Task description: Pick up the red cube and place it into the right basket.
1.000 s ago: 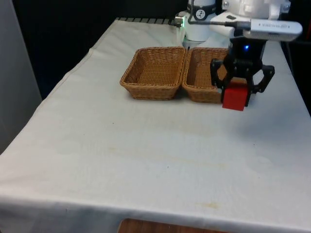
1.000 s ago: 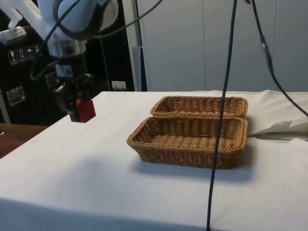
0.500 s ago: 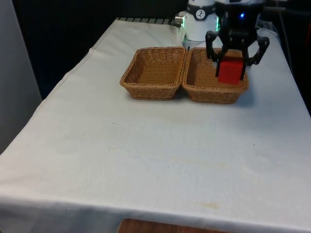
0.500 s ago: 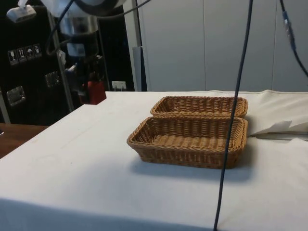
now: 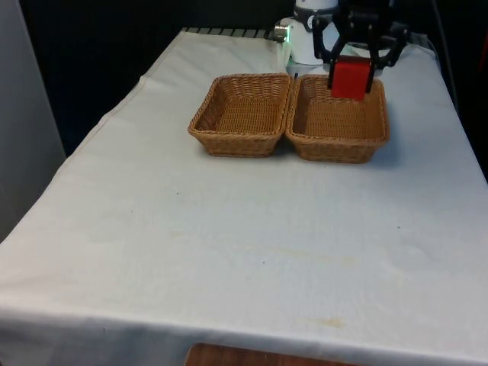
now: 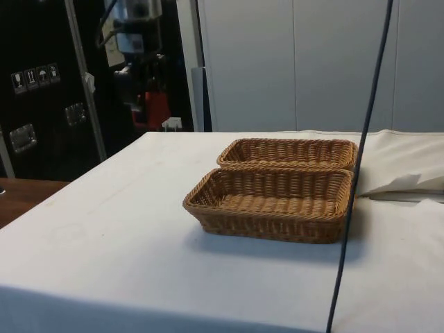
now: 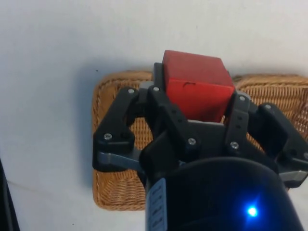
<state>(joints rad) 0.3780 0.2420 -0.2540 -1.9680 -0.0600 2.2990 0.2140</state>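
Observation:
The red cube (image 5: 350,82) hangs in the air with my black gripper (image 5: 351,73) shut on it, one finger on each side. In the front view it overlaps the far rim of the right wicker basket (image 5: 338,145), well above its height. In the wrist view the cube (image 7: 195,91) sits in my gripper (image 7: 197,81) and overlaps one end of a basket (image 7: 113,159), which lies far below. In the side view the cube (image 6: 157,114) and gripper (image 6: 154,103) are high, left of both baskets as pictured.
The left basket (image 5: 242,114) touches the right one and holds nothing. The robot base (image 5: 309,42) stands just behind them. A dark cable (image 6: 357,173) hangs across the side view. Wide bare cloth (image 5: 244,244) lies in front of the baskets.
The gripper has carried the cube up and away from the table in front of the right basket, still short of the basket's near edge. It has stayed shut on the cube.

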